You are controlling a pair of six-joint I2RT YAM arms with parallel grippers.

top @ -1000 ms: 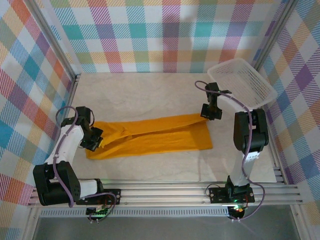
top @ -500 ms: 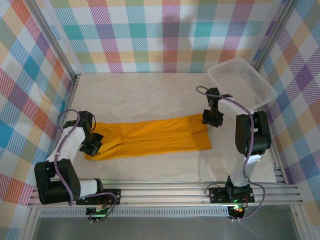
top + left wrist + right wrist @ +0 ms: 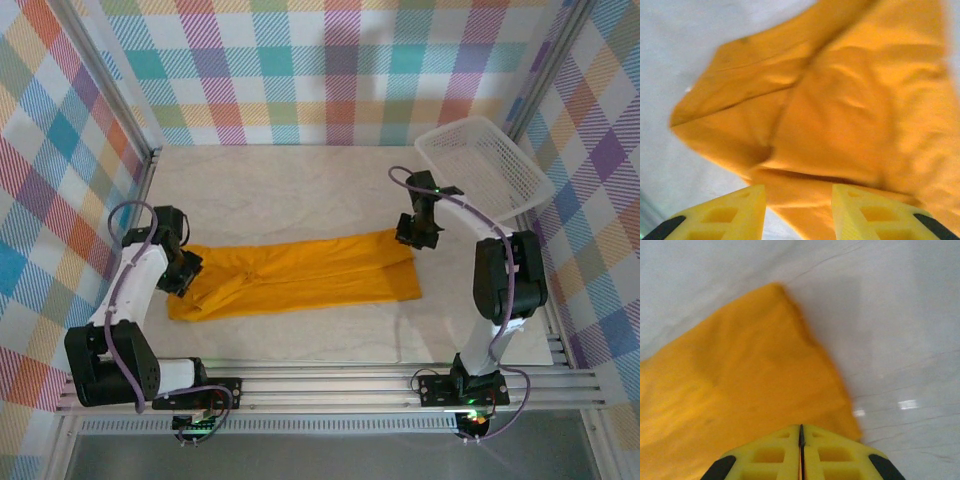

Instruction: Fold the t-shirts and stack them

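1. Top view: the t-shirt (image 3: 300,275) lies on the tabletop (image 3: 300,190) as a long, narrow band running left to right in front of the arms.
   - I judge the lengthwise folding to be largely done. The crosswise folds that would make a compact packet are yet to come, and nothing is stacked.
   - The left claw (image 3: 186,272) sits at the band's left end, and the right claw (image 3: 413,235) at its far right corner.
   - A white mesh basket (image 3: 490,165) stands tilted in the far right corner, apart from the cloth.

2. Left wrist view: the left claw (image 3: 798,194) is open, its yellow fingers spread, low over the shirt's rumpled left end.
   - The t-shirt (image 3: 840,110) spreads ahead of the claw in overlapping layers, with some cloth showing in the gap between the fingers.
   - Nothing is pinched. Bare tabletop (image 3: 690,40) shows to the left.

3. Right wrist view: the right claw (image 3: 801,432) is closed, its fingers pressed flat together, and I see no cloth caught between them.
   - The t-shirt (image 3: 740,390) lies flat just ahead and to the left, with its corner pointing away from the claw.
   - Bare tabletop (image 3: 880,315) lies to the right.
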